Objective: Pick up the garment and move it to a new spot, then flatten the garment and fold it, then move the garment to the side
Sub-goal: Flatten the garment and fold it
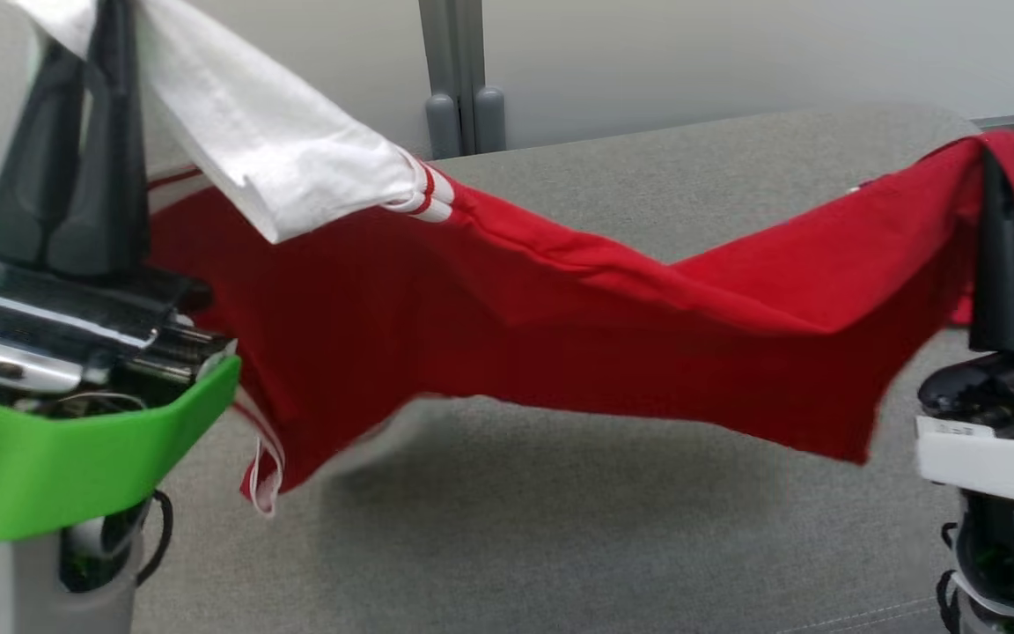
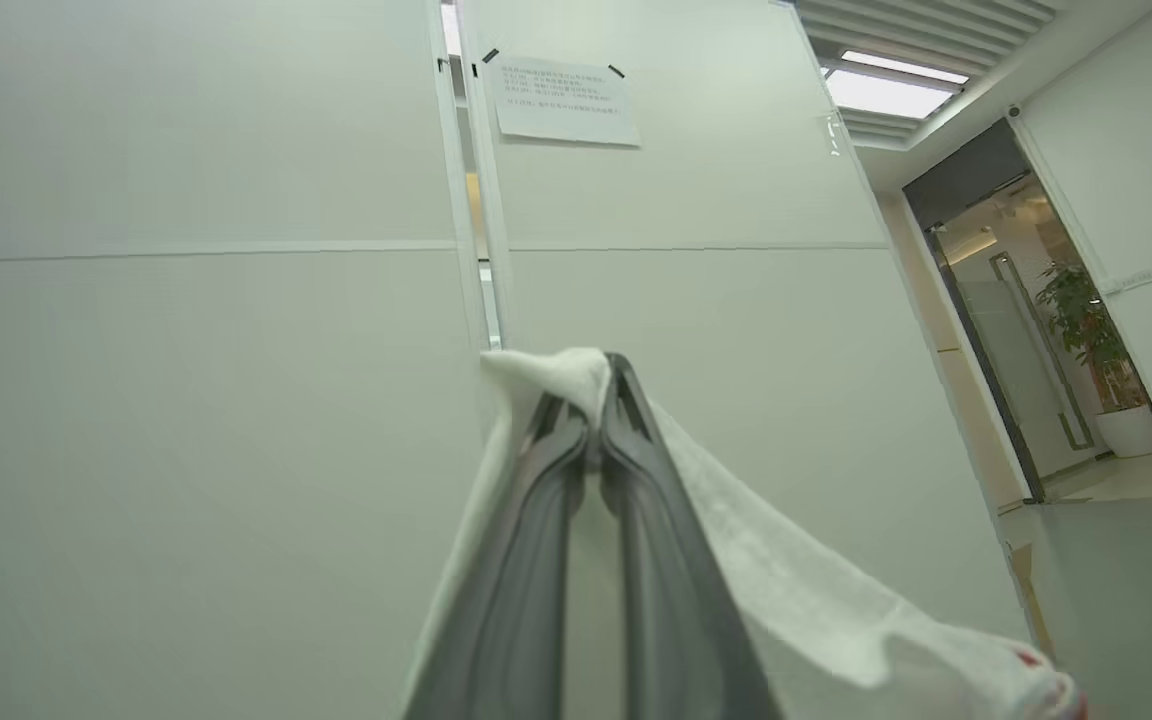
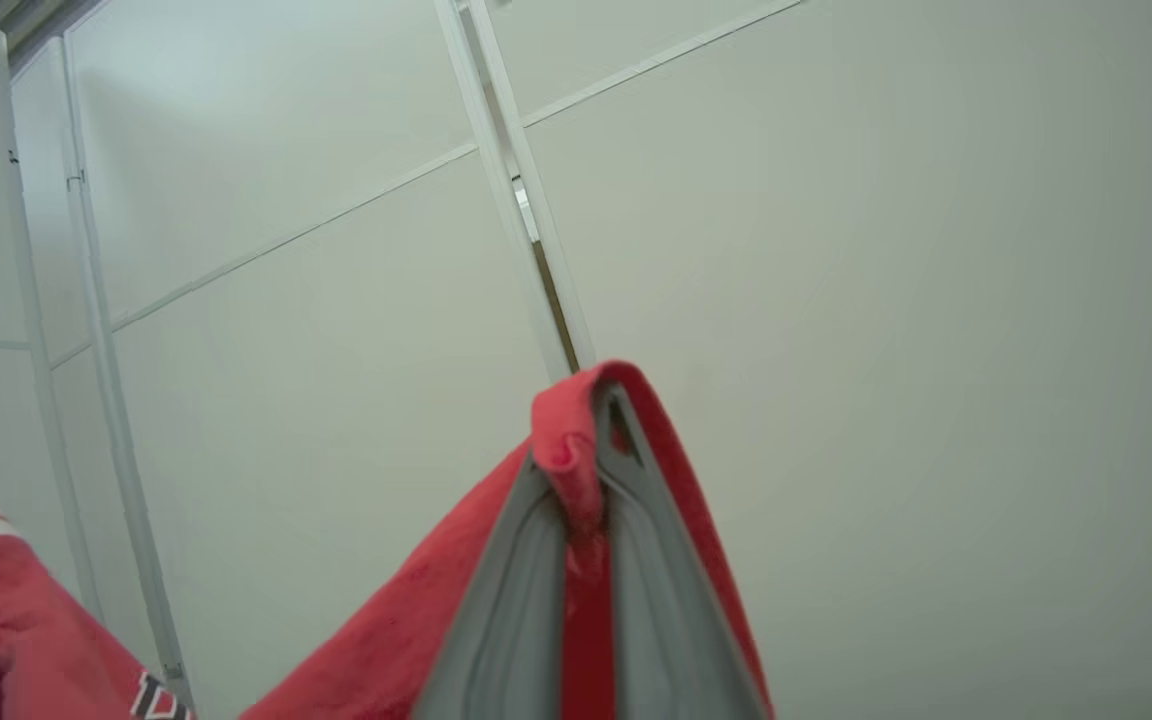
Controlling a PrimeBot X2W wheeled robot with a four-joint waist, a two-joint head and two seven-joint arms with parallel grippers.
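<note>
Above the table (image 1: 613, 546), the garment (image 1: 560, 335) is hanging. The left gripper (image 1: 109, 26) and right gripper (image 1: 996, 180) are pinching its ends, fingers closed.

1 garment (image 1: 560, 326), red and white. 2 grippers: left gripper (image 2: 604, 400), right gripper (image 3: 604, 415). 1 grey bench (image 1: 648, 546). 1 paper notice (image 2: 564, 100). 1 potted plant (image 2: 1101, 350).

Showing a grey, cloth-covered table (image 1: 560, 546), catching a soft, blurred shadow across its middle.

Bright, even light from a ceiling panel (image 2: 891, 88); garment (image 1: 560, 335) hem blurred.
</note>
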